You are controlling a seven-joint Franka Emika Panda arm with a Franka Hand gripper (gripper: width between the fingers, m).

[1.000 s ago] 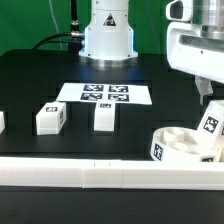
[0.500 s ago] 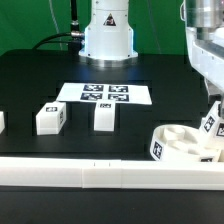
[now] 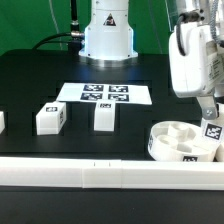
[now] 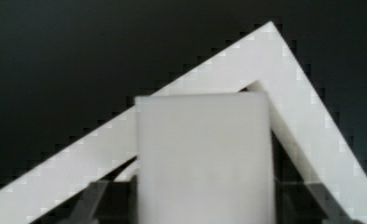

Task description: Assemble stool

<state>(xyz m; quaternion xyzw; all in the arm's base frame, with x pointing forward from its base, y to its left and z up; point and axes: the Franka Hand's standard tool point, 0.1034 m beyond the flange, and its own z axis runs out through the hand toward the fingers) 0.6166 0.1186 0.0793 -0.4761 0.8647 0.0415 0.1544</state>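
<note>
Under me lies a matte black counter (image 3: 30, 85), evenly lit. A long white rail (image 3: 80, 175) runs along its near edge; from my wrist I see two such rails meet in a corner (image 4: 260, 55) against the black. The marker board (image 3: 105, 93) lies flat mid-counter, and behind it all is a dark greenish backdrop (image 3: 28, 20).

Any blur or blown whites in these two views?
Exterior view: the white arm looks slightly blurred, the round white plastic seat nearly blown out, marker board tags legible. Wrist view: the white blocky plastic leg between the jaws is soft, featureless white.
</note>
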